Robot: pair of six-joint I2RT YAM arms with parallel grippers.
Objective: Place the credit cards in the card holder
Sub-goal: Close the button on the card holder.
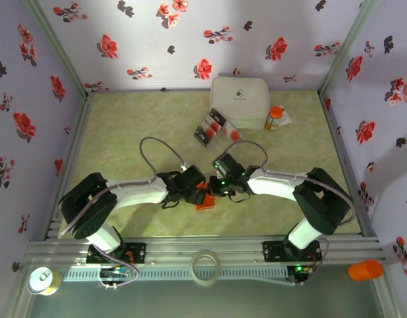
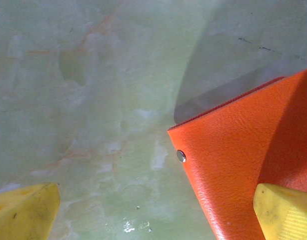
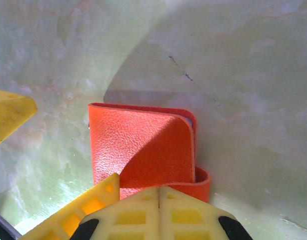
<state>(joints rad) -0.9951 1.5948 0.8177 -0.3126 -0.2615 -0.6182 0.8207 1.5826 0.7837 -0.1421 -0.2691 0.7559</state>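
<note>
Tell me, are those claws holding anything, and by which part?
The right gripper is shut on the orange card holder, pinching the edge nearest its camera, by the fold. The left gripper is open and holds nothing.

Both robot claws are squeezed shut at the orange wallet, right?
Not quite. Only the right gripper is shut, pinching the edge of the card holder. The left gripper is wide open: the left wrist view shows its yellow fingers far apart, one at the card holder.

White rounded box (image 1: 239, 99), orange-capped pill bottle (image 1: 274, 118) just beside it, orange cup (image 1: 366, 269) at near-right corner
</note>
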